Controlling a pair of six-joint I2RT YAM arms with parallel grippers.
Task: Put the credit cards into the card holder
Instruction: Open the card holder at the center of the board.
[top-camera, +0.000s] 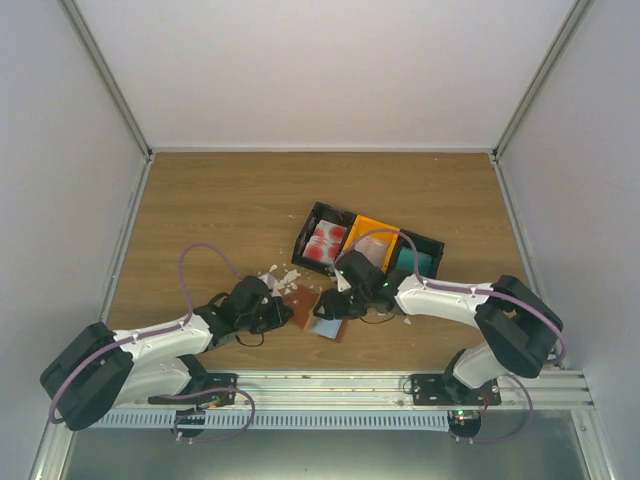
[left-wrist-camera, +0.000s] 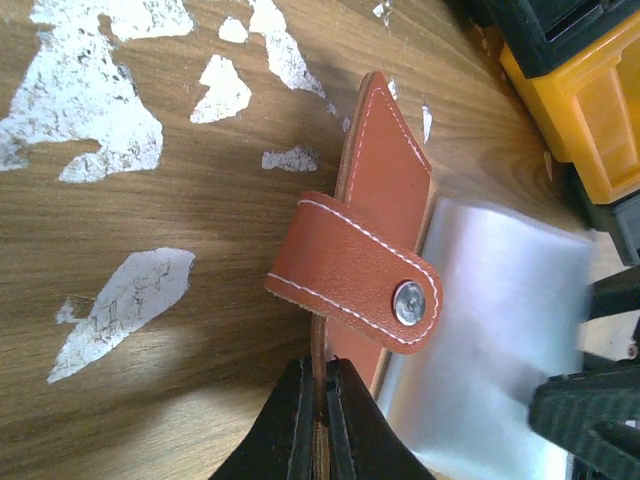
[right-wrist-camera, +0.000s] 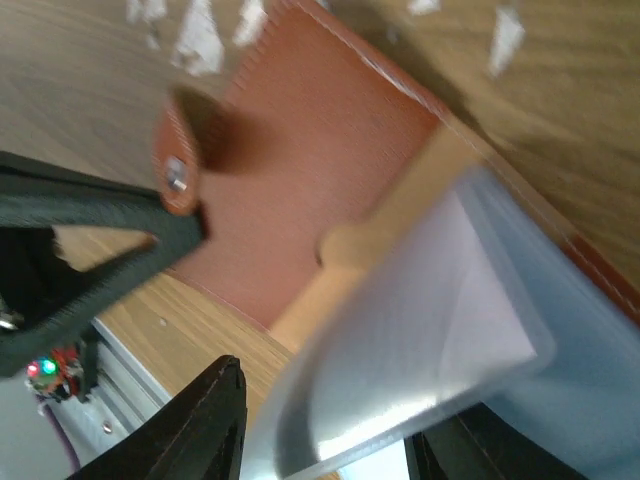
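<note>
Brown leather card holder (top-camera: 302, 303) lies open on tabletop (top-camera: 220, 200), ~7 o'clock of black tray (top-camera: 306, 232). L end effector (left-wrist-camera: 320, 385) clamped shut on its leather edge. R end effector (right-wrist-camera: 320, 440): fingers apart astride pale sheet (right-wrist-camera: 440, 330); can't tell if gripping. Red-blotched credit cards (top-camera: 325, 243) in tray.

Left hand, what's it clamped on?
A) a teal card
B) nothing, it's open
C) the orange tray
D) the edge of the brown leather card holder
D: the left wrist view shows the left hand shut on the card holder edge, just below its snap strap.
</note>
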